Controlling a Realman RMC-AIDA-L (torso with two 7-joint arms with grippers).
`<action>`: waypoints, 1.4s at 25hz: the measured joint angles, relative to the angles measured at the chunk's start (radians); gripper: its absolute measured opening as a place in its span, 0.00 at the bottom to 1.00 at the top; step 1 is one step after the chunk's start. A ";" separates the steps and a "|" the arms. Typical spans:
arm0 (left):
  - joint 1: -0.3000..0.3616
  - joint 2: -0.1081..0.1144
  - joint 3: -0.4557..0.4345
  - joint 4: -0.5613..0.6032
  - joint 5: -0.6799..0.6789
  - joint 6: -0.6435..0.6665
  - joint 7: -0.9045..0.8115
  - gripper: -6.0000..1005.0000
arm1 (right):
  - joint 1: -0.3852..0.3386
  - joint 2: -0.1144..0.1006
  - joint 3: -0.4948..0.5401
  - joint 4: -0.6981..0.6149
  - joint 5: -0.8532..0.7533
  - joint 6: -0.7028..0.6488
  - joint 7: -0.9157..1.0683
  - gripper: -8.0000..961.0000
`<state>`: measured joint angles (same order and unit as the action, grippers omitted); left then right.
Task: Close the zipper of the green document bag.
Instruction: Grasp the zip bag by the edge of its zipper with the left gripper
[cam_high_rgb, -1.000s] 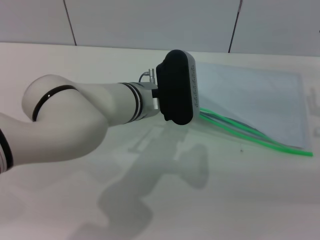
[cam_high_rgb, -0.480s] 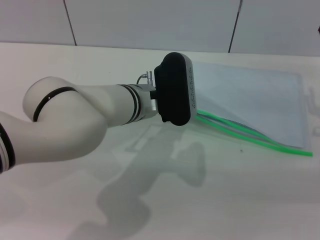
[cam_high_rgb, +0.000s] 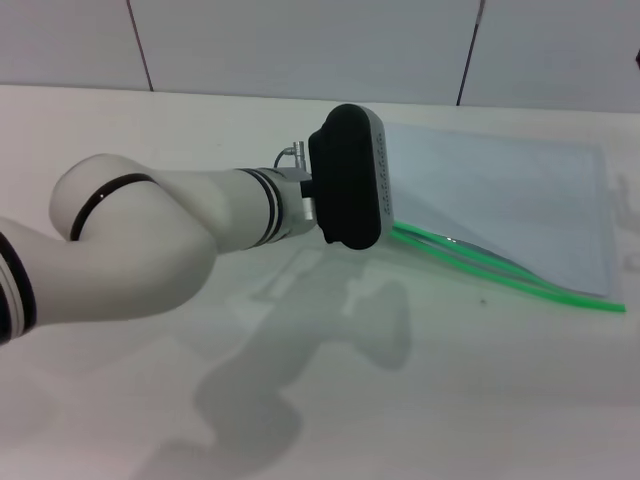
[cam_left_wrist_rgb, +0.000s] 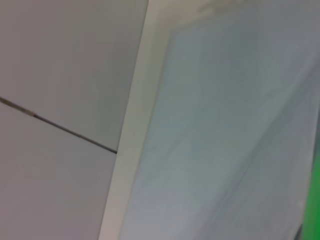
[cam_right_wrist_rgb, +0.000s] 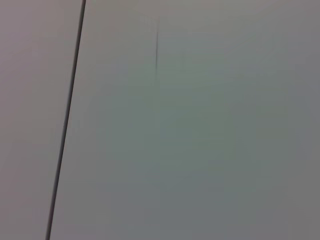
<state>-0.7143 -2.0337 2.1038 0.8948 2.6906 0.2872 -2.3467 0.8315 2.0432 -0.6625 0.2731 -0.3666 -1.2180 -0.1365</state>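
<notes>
The green document bag (cam_high_rgb: 520, 200) lies flat on the white table at the right, a translucent pale grey-blue pouch. Its zipper (cam_high_rgb: 500, 272) is the bright green strip along the near edge, which shows as two green lines that meet toward the right end. I cannot make out the slider. My left arm reaches across from the left. The black housing of the left gripper (cam_high_rgb: 352, 178) stands over the zipper's left end and hides the fingers. The left wrist view shows the bag (cam_left_wrist_rgb: 225, 125) close up, with a bit of green zipper (cam_left_wrist_rgb: 314, 200). No right gripper shows.
A grey panelled wall (cam_high_rgb: 300, 40) rises behind the table (cam_high_rgb: 450, 400). A dark sliver (cam_high_rgb: 635, 220) sits at the right frame edge beside the bag; I cannot tell what it is. The right wrist view holds only a plain grey surface (cam_right_wrist_rgb: 200, 125).
The left gripper's housing has shifted slightly to the left along the zipper's near end. The bag has stayed where it was.
</notes>
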 joint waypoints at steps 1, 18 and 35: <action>0.000 0.000 0.001 0.000 0.000 -0.001 0.000 0.67 | 0.000 0.000 0.000 0.000 0.000 0.000 0.000 0.74; -0.013 0.000 -0.003 -0.031 -0.007 -0.037 -0.008 0.49 | 0.003 0.000 0.000 0.004 0.000 -0.001 0.000 0.74; -0.010 0.000 -0.013 -0.051 -0.064 -0.056 -0.011 0.13 | -0.001 -0.007 -0.007 0.019 -0.110 -0.023 0.149 0.74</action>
<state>-0.7243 -2.0340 2.0910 0.8437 2.6267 0.2315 -2.3578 0.8310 2.0367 -0.6695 0.2919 -0.4766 -1.2411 0.0123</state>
